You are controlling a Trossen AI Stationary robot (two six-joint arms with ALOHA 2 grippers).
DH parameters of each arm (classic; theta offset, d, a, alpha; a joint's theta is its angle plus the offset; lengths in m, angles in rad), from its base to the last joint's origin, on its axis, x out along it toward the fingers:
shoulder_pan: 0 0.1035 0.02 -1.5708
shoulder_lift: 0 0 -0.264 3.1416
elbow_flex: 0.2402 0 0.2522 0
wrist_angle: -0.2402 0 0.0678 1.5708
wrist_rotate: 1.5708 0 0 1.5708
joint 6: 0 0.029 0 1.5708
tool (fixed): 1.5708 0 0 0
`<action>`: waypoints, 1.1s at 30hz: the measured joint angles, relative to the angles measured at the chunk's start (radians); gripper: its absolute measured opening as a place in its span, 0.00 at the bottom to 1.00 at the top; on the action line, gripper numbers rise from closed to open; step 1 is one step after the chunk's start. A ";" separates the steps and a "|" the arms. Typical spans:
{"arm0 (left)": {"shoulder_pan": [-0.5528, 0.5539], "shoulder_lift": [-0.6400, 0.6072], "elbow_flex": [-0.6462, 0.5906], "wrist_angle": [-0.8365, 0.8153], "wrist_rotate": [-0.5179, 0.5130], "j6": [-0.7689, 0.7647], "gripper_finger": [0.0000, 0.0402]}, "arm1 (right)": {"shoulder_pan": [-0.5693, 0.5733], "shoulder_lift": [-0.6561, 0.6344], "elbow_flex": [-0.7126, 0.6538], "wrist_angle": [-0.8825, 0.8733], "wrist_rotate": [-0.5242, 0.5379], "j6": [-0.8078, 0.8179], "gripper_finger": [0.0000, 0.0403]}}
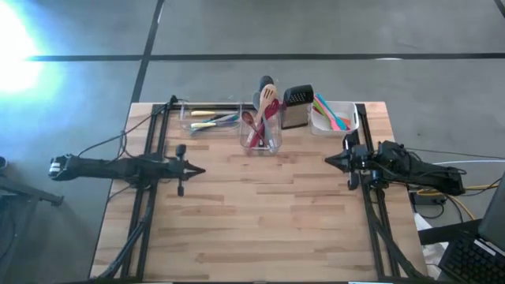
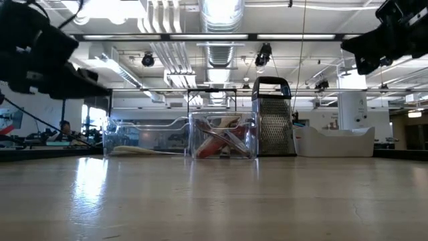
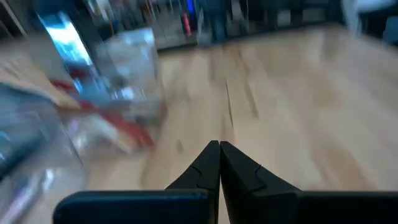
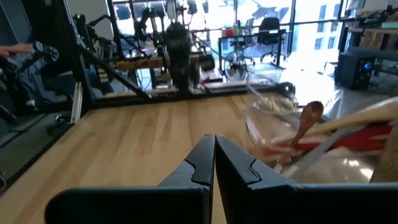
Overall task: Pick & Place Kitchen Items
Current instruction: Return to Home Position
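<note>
Left gripper and right gripper hung pinched together; spoons stood tilted in the middle of three bins at the desk's far edge.

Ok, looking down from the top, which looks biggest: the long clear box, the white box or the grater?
1. Long clear box.
2. White box, only slightly smaller, so that's close.
3. Grater, clearly smallest.

A butcher-block wooden table carries a row along its far edge: a low clear bin, a taller clear tub, a steel box grater and a white bin.
</note>
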 joint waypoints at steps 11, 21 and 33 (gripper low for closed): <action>0.000 -0.207 -0.001 -0.006 -0.002 0.000 0.04 | 0.000 -0.040 -0.137 0.068 -0.002 -0.003 0.02; -0.002 -0.251 -0.003 -0.005 0.000 0.000 0.04 | 0.053 -0.042 -0.191 0.227 -0.003 -0.002 0.02; -0.002 -0.247 -0.003 0.017 -0.004 0.000 0.04 | 0.064 -0.018 -0.191 0.225 -0.003 0.000 0.02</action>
